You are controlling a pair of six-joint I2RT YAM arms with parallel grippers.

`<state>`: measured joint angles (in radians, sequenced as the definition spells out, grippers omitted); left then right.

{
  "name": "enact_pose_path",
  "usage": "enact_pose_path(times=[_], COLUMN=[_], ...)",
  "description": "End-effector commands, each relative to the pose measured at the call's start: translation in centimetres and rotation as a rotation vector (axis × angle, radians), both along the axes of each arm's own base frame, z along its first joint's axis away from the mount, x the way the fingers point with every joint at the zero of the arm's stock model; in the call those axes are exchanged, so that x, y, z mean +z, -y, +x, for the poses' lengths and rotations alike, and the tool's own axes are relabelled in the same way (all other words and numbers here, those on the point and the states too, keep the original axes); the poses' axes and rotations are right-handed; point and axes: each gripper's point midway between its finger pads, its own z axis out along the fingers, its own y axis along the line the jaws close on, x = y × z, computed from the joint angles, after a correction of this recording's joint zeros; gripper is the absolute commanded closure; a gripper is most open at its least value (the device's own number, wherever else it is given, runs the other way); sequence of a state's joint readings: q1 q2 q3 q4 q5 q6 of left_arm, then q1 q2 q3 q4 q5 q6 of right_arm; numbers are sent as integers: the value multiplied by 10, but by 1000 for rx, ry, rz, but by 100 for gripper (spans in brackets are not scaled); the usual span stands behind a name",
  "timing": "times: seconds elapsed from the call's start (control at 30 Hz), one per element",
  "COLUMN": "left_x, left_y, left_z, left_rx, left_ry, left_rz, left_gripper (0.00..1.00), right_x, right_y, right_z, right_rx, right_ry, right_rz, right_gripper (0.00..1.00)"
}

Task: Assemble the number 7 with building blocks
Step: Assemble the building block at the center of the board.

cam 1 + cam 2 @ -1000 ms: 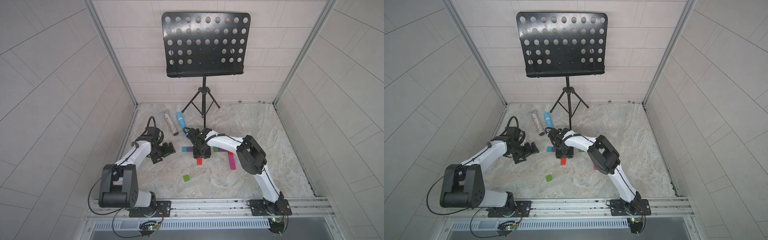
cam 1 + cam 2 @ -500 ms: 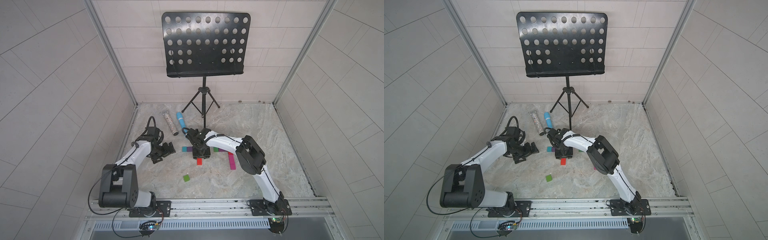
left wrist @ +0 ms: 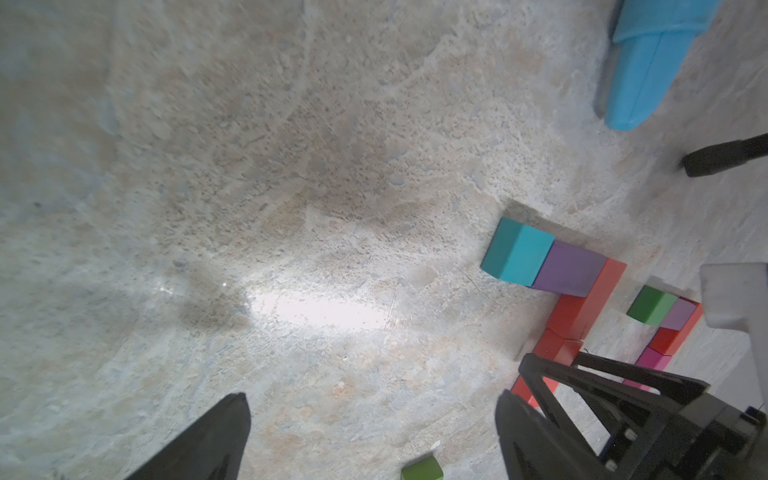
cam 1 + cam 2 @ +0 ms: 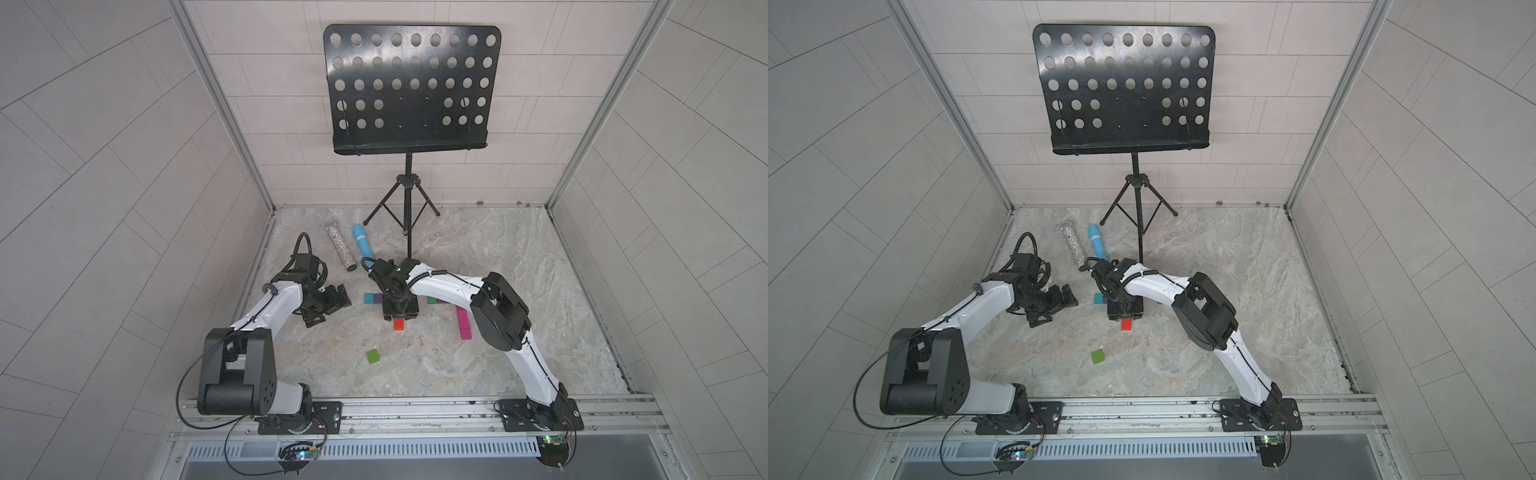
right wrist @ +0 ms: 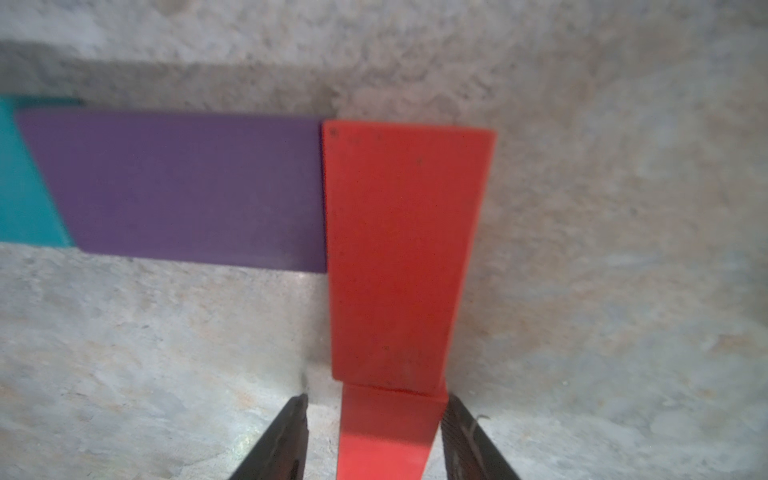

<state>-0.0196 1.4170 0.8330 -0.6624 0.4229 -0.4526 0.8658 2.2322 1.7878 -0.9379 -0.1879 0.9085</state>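
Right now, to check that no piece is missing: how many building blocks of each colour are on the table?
Red blocks: 3
Purple blocks: 2
Green blocks: 2
Magenta blocks: 2
Teal blocks: 1
Total: 10

Pale tiled walls (image 4: 104,187) are enclosing me on three sides; my bench (image 4: 540,257) is showing grey marbled stone; a black perforated music stand (image 4: 411,112) is standing at the back.
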Motion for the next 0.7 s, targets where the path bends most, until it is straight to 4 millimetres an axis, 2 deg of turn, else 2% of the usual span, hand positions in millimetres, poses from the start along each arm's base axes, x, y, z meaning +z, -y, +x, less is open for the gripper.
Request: enact_pose_path(times=[0.0, 0.67], left_x=[-4, -4], left_y=[-1, -1], left_z=[-1, -1], left_rx=[-13, -12], left_ry=[-6, -7], left_rz=[9, 10], left_gripper=[0, 0], right_x=[-5, -6], right_y=[-2, -5], right_z=[1, 3], right_rx=[6, 9], right_ry=[0, 1], right_rz=[-17, -18], right_gripper=[45, 45])
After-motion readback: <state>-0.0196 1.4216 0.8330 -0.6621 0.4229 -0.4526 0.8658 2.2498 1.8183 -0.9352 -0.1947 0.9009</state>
